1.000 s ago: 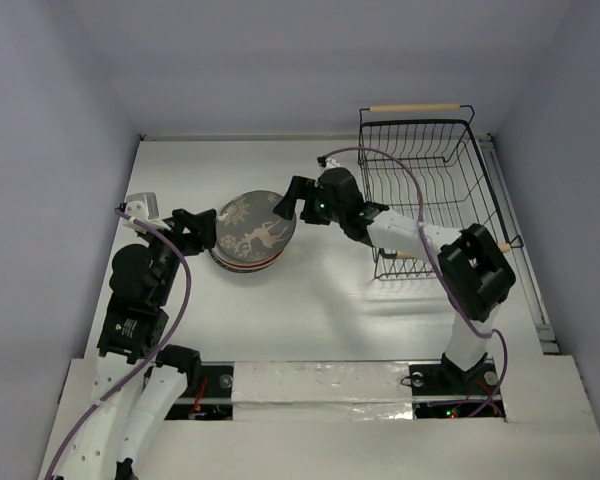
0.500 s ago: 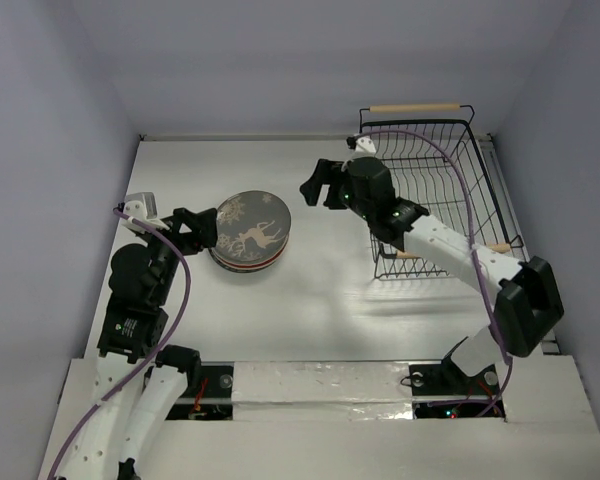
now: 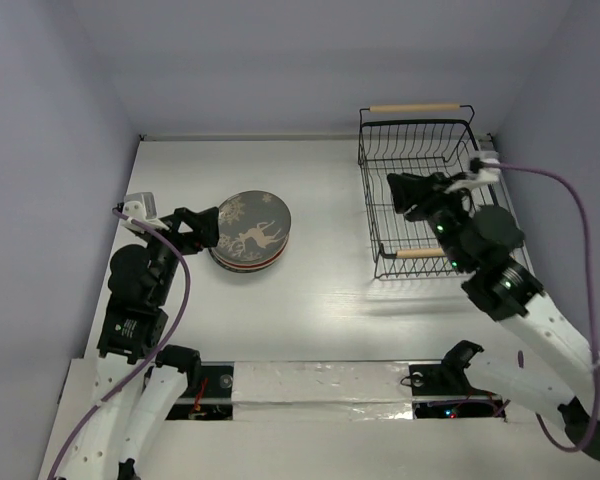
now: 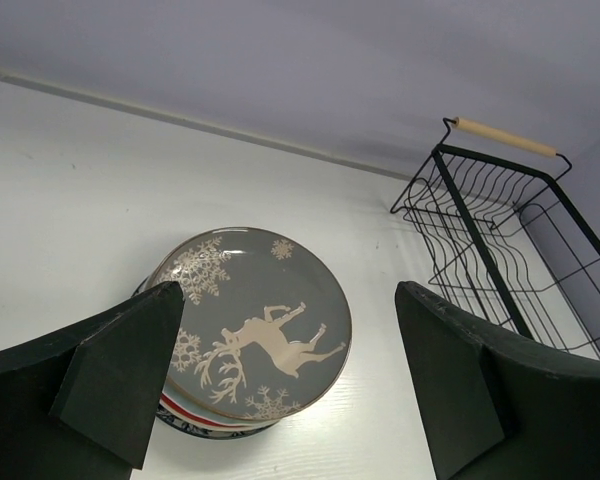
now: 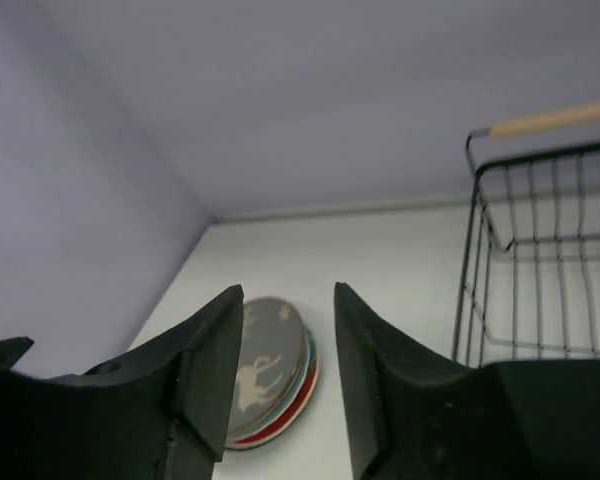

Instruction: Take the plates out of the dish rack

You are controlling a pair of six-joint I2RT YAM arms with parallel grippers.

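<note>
While L tool (image 4: 290, 292) gapes empty beside plates (image 3: 252, 228), R tool (image 5: 288, 295) half-open, empty, at rack (image 3: 415, 107).

Under the reindeer plate (image 3: 252, 228) the other plates (image 4: 205, 418) show only as thin rims, so their number and patterns cannot be told. The right arm (image 3: 485, 245) covers the near right corner of the rack (image 3: 417, 150) in the top view, and both wrist views cut the rack off at the right edge. In the right wrist view a finger (image 5: 205, 370) hides the stack's left side.
</note>
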